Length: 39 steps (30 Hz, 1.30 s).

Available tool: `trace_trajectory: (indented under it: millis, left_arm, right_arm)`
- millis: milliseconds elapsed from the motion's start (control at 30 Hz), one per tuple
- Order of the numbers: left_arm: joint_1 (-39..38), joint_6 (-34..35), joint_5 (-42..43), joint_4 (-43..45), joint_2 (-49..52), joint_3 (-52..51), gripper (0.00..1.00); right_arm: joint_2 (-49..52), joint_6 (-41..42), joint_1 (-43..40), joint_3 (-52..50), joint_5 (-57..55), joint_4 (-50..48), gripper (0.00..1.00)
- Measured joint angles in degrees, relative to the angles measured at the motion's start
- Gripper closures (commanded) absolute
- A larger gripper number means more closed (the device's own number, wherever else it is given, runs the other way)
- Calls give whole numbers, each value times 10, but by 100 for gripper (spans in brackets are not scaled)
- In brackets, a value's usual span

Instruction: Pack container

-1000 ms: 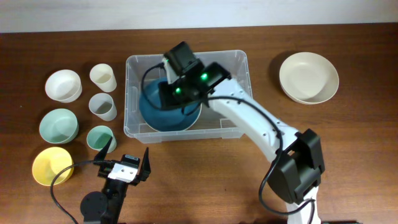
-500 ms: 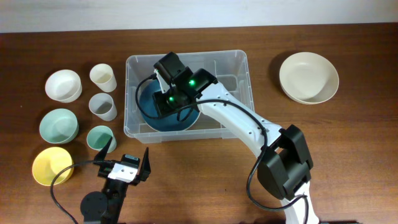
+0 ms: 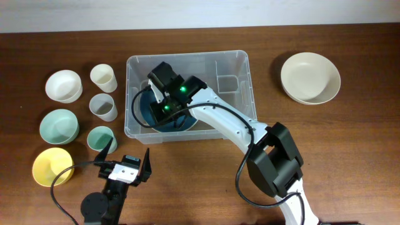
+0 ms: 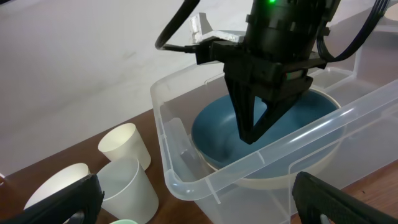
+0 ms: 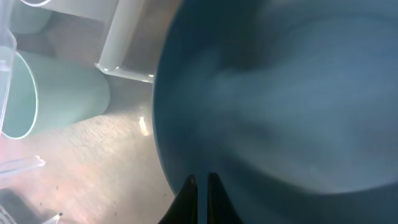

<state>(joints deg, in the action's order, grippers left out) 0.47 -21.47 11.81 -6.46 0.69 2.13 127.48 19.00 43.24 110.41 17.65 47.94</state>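
- Container (image 3: 187, 58) — the clear bin stands in the middle of the tabletop (image 3: 350, 156). A blue bowl (image 3: 181, 119) lies in its left half, apparently nested on a paler bowl whose edge shows in the left wrist view.
- Right tool (image 3: 164, 105) — lowered into the bin and clenched. Its tips meet at the blue bowl's rim and appear to pinch it, one finger inside the bowl and one outside.
- Left tool (image 3: 129, 152) — released, jaws wide, parked at the near edge of the tabletop, well apart from the bin.
- Hazard 1: the pinch is thin and sits at one edge of a broad bowl, so the rim could slip, or the bowl could tip and settle crooked if let go unevenly.
- Hazard 2: the wrist and its cable sit close to the bin's left wall. A careless lift could catch the rim and drag this light bin.
- Hazard 3: a bin shoved leftward would meet the grey cup (image 3: 103, 106) and teal cup (image 3: 100, 139), which stand just beside that wall.
- Surroundings: a white bowl (image 3: 64, 85), cream cup (image 3: 103, 78), pale green bowl (image 3: 59, 126) and yellow bowl (image 3: 52, 166) wait at the left, and a large cream bowl (image 3: 310, 77) at the right.
- Obstruction — the right arm spans the bin, blocking entry from above.
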Motion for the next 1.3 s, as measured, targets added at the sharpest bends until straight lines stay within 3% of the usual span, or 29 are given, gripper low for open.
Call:
trace_trajectory:
  millis: [1300]
  left_arm:
    - [0, 0, 0, 0, 0, 0, 1]
  right_arm:
    - [28, -30, 4, 0, 69, -6, 95]
